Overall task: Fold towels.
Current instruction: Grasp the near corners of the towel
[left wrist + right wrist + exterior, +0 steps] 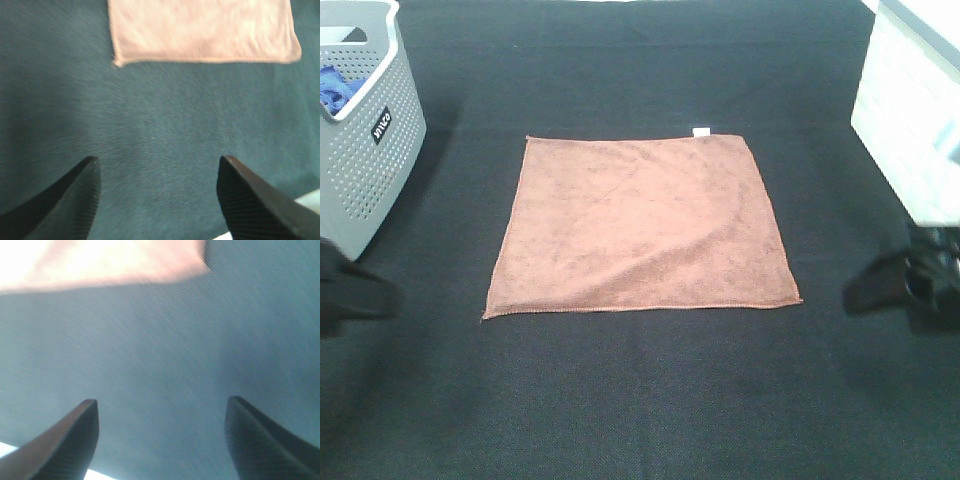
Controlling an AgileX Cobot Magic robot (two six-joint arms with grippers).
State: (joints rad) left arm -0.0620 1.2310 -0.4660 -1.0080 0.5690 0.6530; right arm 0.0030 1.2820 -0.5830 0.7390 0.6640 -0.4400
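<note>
A reddish-brown towel lies spread flat in the middle of the black table, with a small white tag at its far right corner. It shows pale and washed out in the left wrist view and in the right wrist view. My left gripper is open and empty over bare table, apart from the towel's near left corner; it shows at the left edge of the high view. My right gripper is open and empty, apart from the towel's right side, at the right edge of the high view.
A grey perforated basket holding a blue cloth stands at the far left. A white box stands at the far right. The black table cloth covers the whole surface.
</note>
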